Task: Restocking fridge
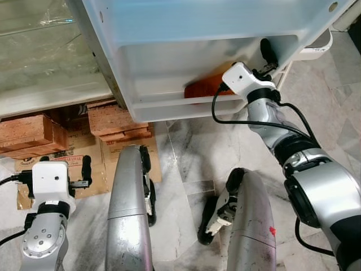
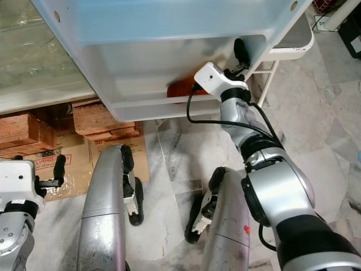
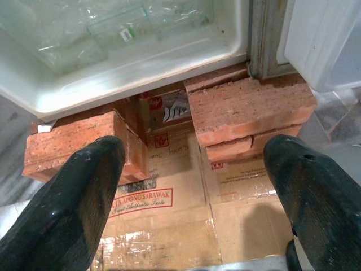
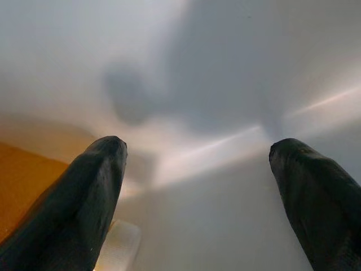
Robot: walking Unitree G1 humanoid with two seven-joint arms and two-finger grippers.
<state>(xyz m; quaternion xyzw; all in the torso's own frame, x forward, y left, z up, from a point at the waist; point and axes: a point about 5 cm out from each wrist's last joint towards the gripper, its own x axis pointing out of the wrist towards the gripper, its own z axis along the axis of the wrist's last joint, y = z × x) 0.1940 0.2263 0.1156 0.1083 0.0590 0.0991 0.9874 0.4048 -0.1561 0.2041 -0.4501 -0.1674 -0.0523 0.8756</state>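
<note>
1. Fridge door [image 1: 214, 34] hangs open, and the right hand [image 1: 269, 63] reaches up into its lower door shelf [image 1: 169, 107], fingers spread and grasping nothing.
2. In the right wrist view the two black fingers [image 4: 84, 197] stand wide apart against the pale inner wall of the shelf, with nothing between them.
3. Just beside the right hand, toward the robot's left, an orange-red packet [image 1: 206, 89] lies in the same door shelf; what it contains cannot be made out through the frosted plastic.
4. A black cable [image 1: 248, 119] loops from the right wrist down along the silver forearm.
5. The left hand [image 1: 84, 175] sits low, well away from the door, fingers released and wide apart, holding nothing.
6. Ahead of the left hand, in the left wrist view, red bricks [image 3: 248, 110] prop up the fridge body [image 3: 130, 68], and flattened cardboard [image 3: 169, 209] lies on the floor under them.
7. Above the bricks a clear drawer [image 3: 113, 28] sits inside the fridge compartment.
8. The robot's two silver legs [image 1: 127, 209] stand on a marble tile floor [image 1: 186, 164] below both hands.
</note>
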